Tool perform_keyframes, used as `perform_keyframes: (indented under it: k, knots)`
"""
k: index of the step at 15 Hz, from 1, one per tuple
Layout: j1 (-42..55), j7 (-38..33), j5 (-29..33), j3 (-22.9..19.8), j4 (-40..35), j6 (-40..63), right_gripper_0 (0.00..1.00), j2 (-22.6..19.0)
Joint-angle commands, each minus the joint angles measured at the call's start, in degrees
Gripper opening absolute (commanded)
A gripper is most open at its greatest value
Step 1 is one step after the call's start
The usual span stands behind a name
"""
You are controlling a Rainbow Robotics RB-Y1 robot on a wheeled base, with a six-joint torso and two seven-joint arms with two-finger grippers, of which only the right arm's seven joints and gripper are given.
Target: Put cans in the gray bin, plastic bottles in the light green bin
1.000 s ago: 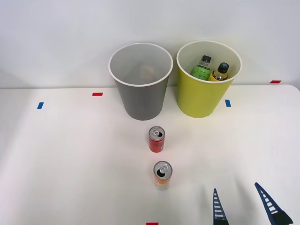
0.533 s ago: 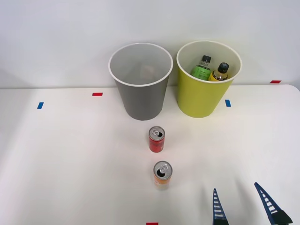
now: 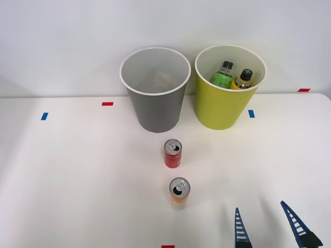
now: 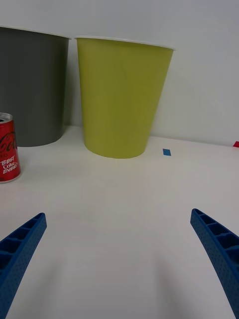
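Observation:
A red can stands upright mid-table, and an orange can stands just nearer than it. Behind them the gray bin stands at the table's back. To its right the light green bin holds two plastic bottles, one green-labelled and one amber. My right gripper hovers open at the front right of the table, nothing between its fingers, to the right of the orange can.
Small red tape marks and blue tape marks dot the white table. A white wall runs close behind the bins. Open tabletop stretches to the left of the cans.

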Motion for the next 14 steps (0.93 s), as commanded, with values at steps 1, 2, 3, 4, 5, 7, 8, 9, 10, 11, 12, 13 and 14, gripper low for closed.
perform_keyframes:
  k: [1,2,3,4,5,7,8,9,10,11,12,13,14]
  knots:
    - [0.0,0.0,0.0,0.0,0.0,0.0,1.00,0.0]
    - [0.0,0.0,0.0,0.0,0.0,0.0,1.00,0.0]
    - [0.0,0.0,0.0,0.0,0.0,0.0,1.00,0.0]
    - [0.0,0.0,0.0,0.0,0.0,0.0,1.00,0.0]
    - [0.0,0.0,0.0,0.0,0.0,0.0,1.00,0.0]
    - [0.0,0.0,0.0,0.0,0.0,0.0,1.00,0.0]
    - [0.0,0.0,0.0,0.0,0.0,0.0,1.00,0.0]
    - [0.0,0.0,0.0,0.0,0.0,0.0,1.00,0.0]
    - [0.0,0.0,0.0,0.0,0.0,0.0,1.00,0.0]
    - [0.0,0.0,0.0,0.0,0.0,0.0,1.00,0.0]
    - [0.0,0.0,0.0,0.0,0.0,0.0,1.00,0.0]
    - [0.0,0.0,0.0,0.0,0.0,0.0,1.00,0.0]
    - [0.0,0.0,0.0,0.0,0.0,0.0,1.00,0.0]
